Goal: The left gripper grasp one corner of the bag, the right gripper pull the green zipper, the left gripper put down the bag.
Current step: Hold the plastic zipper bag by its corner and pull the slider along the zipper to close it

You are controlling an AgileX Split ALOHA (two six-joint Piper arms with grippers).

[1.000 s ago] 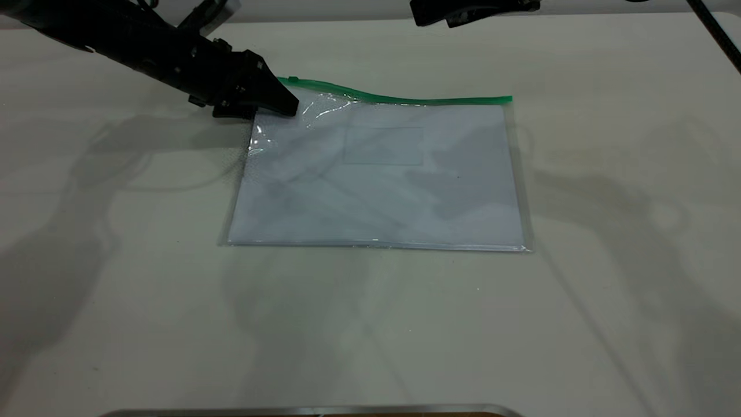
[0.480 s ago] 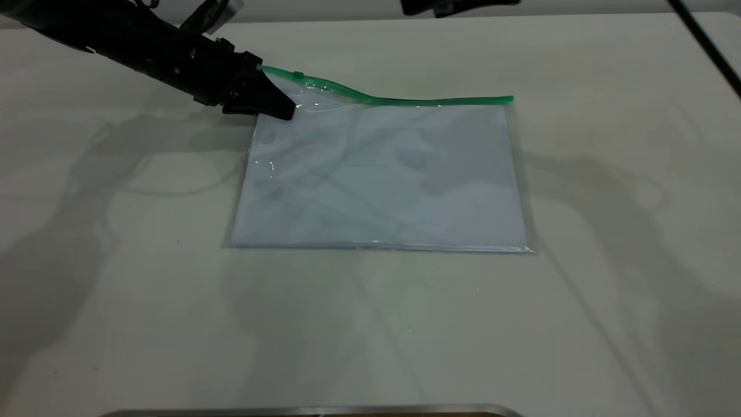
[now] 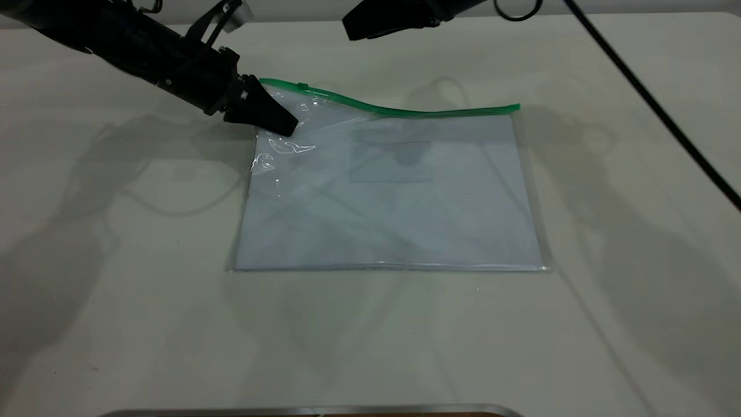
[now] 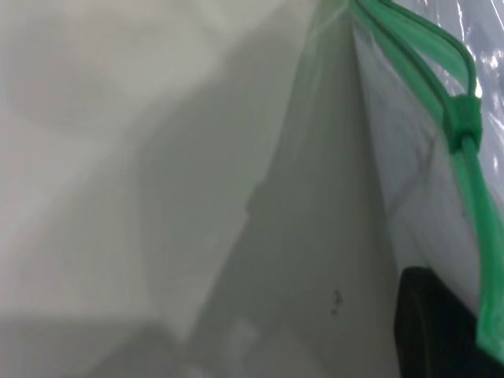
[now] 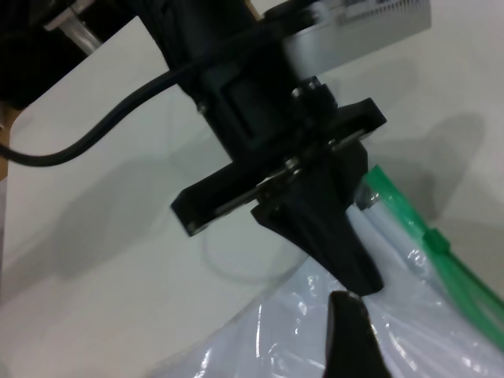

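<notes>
On the table (image 3: 116, 324) the bag (image 3: 393, 202) is lying flat, except the corner of the bag (image 3: 272, 95), which our left gripper (image 3: 283, 123) is pinching and lifting. We are judging the first step done. Our right gripper (image 3: 354, 30) is hovering above the green zipper (image 3: 405, 110), its fingers unclear; the pulling and the putting down are remaining.

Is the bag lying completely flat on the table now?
No. The left gripper holds the corner of the bag raised; the green zipper curves upward there.

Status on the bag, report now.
Left gripper shut on the corner of the bag, lifted. Right gripper above the green zipper, not touching. Nothing in the way.
</notes>
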